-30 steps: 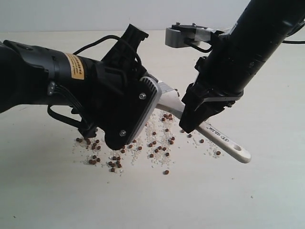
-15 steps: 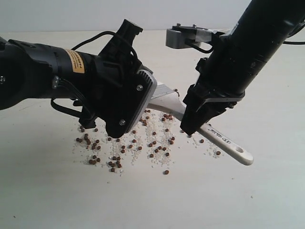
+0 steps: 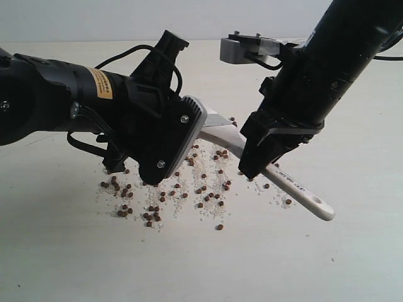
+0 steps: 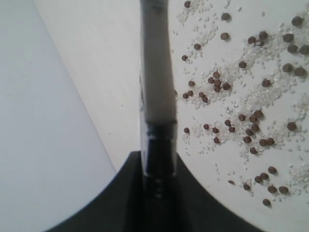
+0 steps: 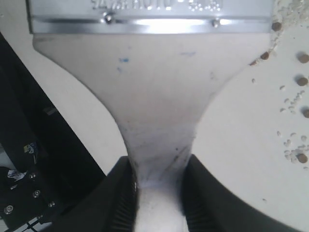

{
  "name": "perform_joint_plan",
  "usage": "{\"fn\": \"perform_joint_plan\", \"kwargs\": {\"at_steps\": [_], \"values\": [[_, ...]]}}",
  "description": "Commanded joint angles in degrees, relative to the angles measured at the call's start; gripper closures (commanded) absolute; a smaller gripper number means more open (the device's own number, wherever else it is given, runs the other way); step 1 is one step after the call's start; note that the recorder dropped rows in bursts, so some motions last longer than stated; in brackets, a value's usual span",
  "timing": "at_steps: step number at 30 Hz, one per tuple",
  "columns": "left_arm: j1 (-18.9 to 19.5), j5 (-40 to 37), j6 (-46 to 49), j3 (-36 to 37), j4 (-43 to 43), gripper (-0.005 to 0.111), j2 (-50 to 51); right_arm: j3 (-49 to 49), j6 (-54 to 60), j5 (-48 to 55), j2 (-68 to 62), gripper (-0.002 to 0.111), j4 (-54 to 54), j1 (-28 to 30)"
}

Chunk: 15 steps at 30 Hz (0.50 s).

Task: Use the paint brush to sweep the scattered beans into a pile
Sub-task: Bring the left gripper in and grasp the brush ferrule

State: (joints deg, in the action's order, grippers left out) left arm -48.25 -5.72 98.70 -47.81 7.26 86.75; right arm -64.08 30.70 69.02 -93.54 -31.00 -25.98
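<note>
Clamping the neck of the paint brush, the right tool had its jaws pressed against the two narrow sides of the cream handle, as the right wrist view showed plainly. The brush lay slanted across the scene. Its handle end, with the hole, sat low over the desk on the right. I could not tell whether that end touched the surface. The silver metal band faced the right wrist camera flat on, stamped with lettering too blurred to read. In the exterior view the brush head was mostly hidden behind the left tool.

The left tool hung well above the scatter, at the brush head. From its own wrist camera only a narrow pale bar rose out of the dark body. That tool was grasping the brush head, seen edge-on.

The beans lay loose on the desk in a wide band, under the left tool and across to the handle, mixed with whitish crumbs. They were spread out, not gathered. One bean sat apart, nearer the camera than the rest.
</note>
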Motion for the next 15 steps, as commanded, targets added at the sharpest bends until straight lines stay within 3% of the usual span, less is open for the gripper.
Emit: {"fn": "perform_joint_plan", "kwargs": {"at_steps": [1,10,15], "values": [[0.26,-0.62,-0.13,0.14,0.44,0.1,-0.08,-0.5,-0.11,-0.16,0.15,0.108,-0.57,0.17],[0.16,-2.85,-0.13,0.14,0.44,0.101,-0.08,-0.5,-0.39,-0.67,0.15,0.108,-3.35,0.07],[0.16,-3.23,-0.13,0.14,0.44,0.107,-0.08,-0.5,-0.39,-1.63,0.15,0.108,-3.49,0.07]]}}
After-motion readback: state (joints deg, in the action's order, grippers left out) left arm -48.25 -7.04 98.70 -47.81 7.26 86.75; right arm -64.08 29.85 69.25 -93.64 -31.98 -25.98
